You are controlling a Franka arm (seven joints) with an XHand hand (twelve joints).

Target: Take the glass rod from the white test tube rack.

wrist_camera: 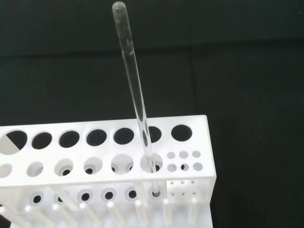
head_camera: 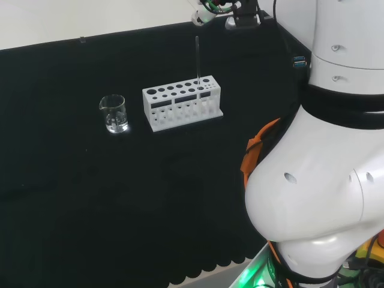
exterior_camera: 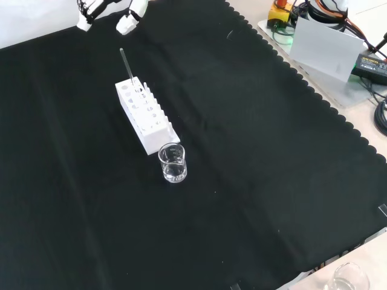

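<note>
The white test tube rack [head_camera: 163,119] stands on the black cloth, shown lengthwise in the front view [exterior_camera: 152,133]. A clear glass rod [head_camera: 197,60] stands upright in a hole near the rack's right end in the head view, its top well above the rack. In the front view the rod [exterior_camera: 126,66] is at the rack's far end. The wrist view looks down on the rod [wrist_camera: 135,95] and the rack's holed top [wrist_camera: 107,149]. The hand [exterior_camera: 128,23] hangs above and beyond the rod, fingertips apart, touching nothing. In the head view the hand [head_camera: 204,13] is at the top edge.
A small clear glass beaker [head_camera: 113,114] stands left of the rack in the head view, nearer than it in the front view [exterior_camera: 173,163]. The arm's white links [head_camera: 324,180] stand at the right. Cables and boxes [exterior_camera: 326,36] lie beyond the cloth's scalloped edge.
</note>
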